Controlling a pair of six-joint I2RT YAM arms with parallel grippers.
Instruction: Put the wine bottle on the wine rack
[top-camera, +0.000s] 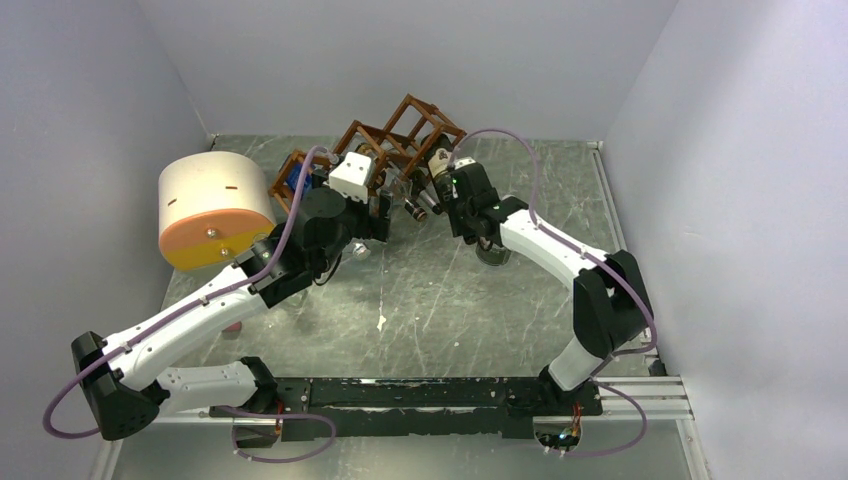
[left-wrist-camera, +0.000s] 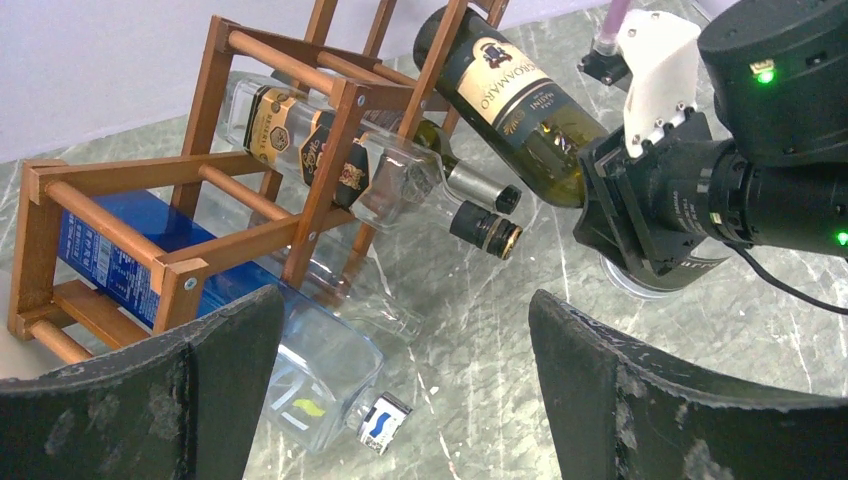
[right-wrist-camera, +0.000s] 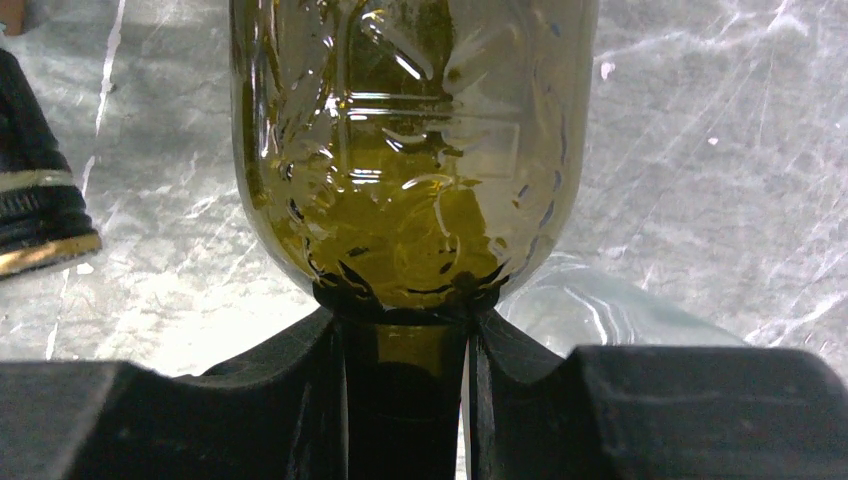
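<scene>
Now: right gripper (right-wrist-camera: 405, 345) pinches the neck of the wine bottle (left-wrist-camera: 510, 100), a finger pressed to the glass on each side.
Bottle: slants up ahead of that gripper, far end in among the upper bars of the wine rack (left-wrist-camera: 330, 110).
Left gripper (left-wrist-camera: 400, 310): spread wide, holding nothing, with the rack's lower cells ahead of it.
Neighbours: a clear bottle (left-wrist-camera: 300, 130) and a blue-labelled bottle (left-wrist-camera: 110, 250) lie in cells lower down.
Doing it well: I'd push along the bottle's own axis, keep the pinch firm, and release only once the rails carry the body.

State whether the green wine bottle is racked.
Partly in: the green wine bottle slants with its base behind a wine rack post, neck clamped by the right gripper.
</scene>
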